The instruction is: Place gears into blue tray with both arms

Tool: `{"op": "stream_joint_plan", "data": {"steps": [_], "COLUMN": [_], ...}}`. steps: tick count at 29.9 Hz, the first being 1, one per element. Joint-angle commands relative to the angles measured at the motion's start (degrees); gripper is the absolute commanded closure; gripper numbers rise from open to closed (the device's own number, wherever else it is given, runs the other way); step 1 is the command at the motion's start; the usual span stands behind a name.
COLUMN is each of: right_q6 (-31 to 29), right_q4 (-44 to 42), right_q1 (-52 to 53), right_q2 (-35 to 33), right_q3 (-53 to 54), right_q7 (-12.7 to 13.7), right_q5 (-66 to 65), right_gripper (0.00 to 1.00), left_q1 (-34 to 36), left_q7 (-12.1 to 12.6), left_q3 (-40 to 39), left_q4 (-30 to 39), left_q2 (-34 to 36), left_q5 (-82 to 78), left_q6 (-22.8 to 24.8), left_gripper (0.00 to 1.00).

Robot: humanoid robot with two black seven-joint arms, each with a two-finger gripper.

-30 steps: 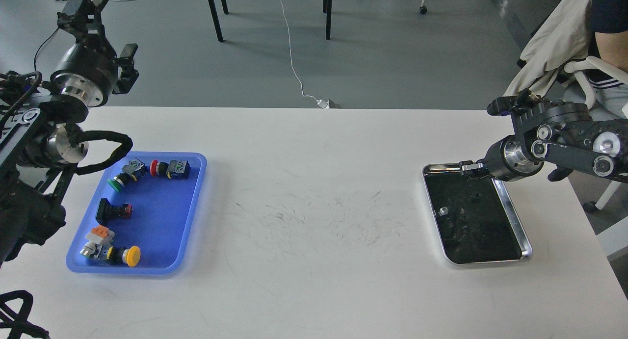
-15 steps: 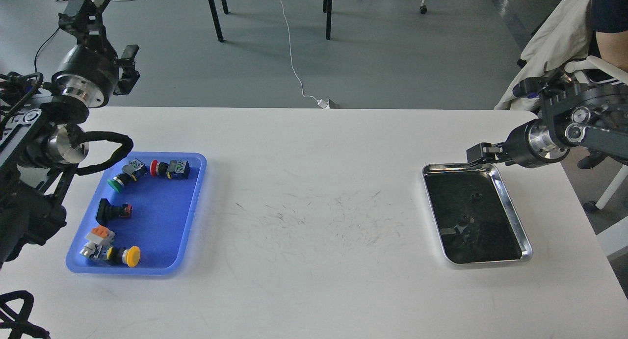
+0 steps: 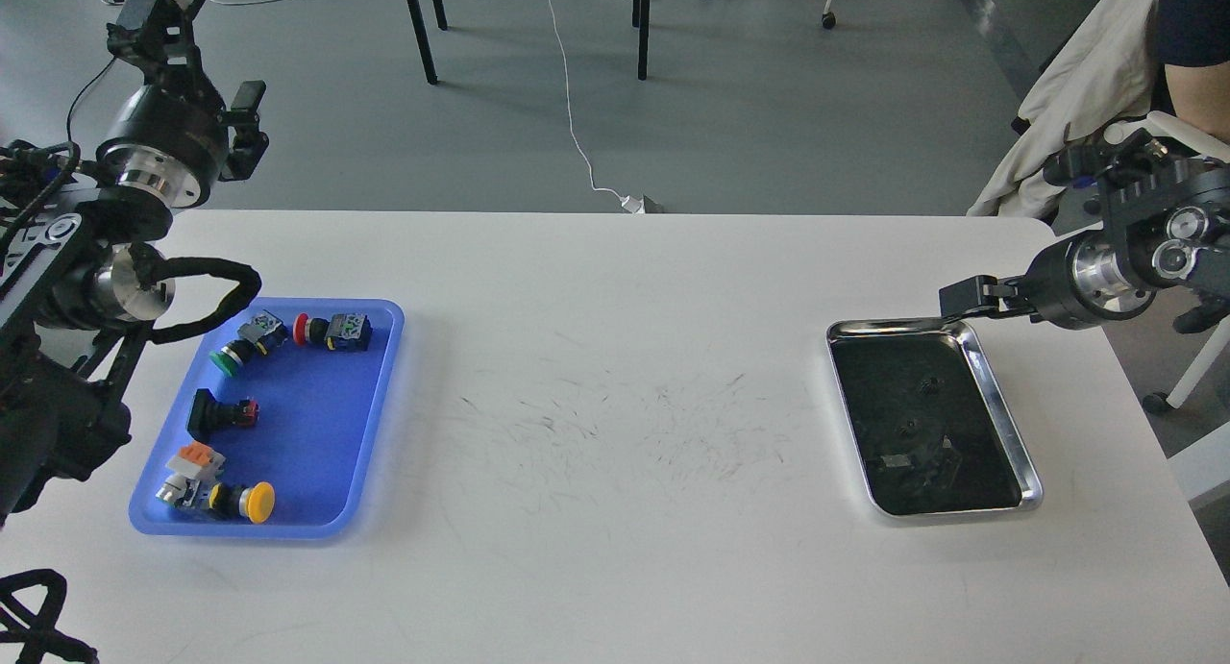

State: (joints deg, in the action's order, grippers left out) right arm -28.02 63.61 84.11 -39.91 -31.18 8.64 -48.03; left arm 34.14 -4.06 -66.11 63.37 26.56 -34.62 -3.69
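Hovering by the steel tray [image 3: 1004, 424] near the desk's right edge, the right tool [image 3: 956, 296] may hold something tiny; I cannot tell.

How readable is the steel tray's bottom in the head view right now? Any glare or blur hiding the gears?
Head view: sharp, evenly lit. The steel tray has a bright glinting rim, while its dark reflective bottom hides the gears, which show only as faint dark specks. The blue tray is glare-free. The right hand is small and dark, fingers indistinct.
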Motion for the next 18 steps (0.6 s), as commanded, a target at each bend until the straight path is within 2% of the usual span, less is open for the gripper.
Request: {"op": "stream_joint_plan", "data": {"steps": [1,8,18], "right_q6": [0.02,0.02,0.02], "right_q4": [-3.22,-6.65,-9.20], "right_q1": [-3.15,-6.49,-9.84], "right_q2": [3.25,7.82,8.27], "right_q3": [0.15,0.15,0.15], "right_q7": [-0.02,-0.02,-0.11], "right_q5": [-0.04,-0.04,-0.04], "right_gripper": [0.03,0.05,0.07], "left_q1": [0.04,0.04,-0.04], "left_q7": [0.02,0.02,0.02], "left_q3": [0.10,0.10,0.28], "left_q4": [-0.08,0.00,0.00], "left_q2": [-0.02,0.07,0.16], "left_q5": [-0.01,-0.01,-0.01], "left_q6": [-0.09,-0.88,-0.88], "left_gripper": [0.02,0.02,0.02]}}
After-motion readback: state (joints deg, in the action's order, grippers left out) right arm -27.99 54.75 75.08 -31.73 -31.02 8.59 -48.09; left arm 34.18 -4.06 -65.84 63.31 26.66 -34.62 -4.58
